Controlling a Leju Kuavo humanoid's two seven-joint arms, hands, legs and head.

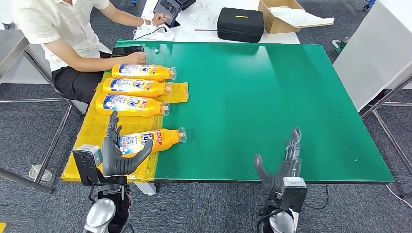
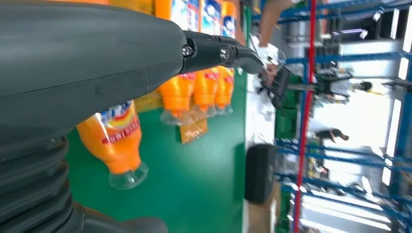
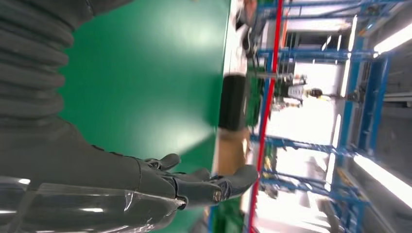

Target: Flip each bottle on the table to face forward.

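Note:
Several orange bottles lie on their sides at the table's left. Three of them [image 1: 141, 72] [image 1: 136, 87] [image 1: 131, 105] form a row with blue-white labels up. A nearer bottle [image 1: 153, 140] [image 2: 116, 141] lies apart, cap pointing right. My left hand [image 1: 119, 153] [image 2: 97, 63] hovers open at the near end of that bottle, fingers spread, thumb above it, not gripping. My right hand [image 1: 282, 167] [image 3: 160, 187] stands open at the table's front edge, holding nothing.
A person in a white shirt [image 1: 63, 24] sits at the far left, a hand [image 1: 136, 58] resting by the far bottle. Yellow sheeting [image 1: 92, 131] covers the green table [image 1: 272, 97] at the left. A black case [image 1: 240, 23] and a cardboard box [image 1: 286, 17] lie behind.

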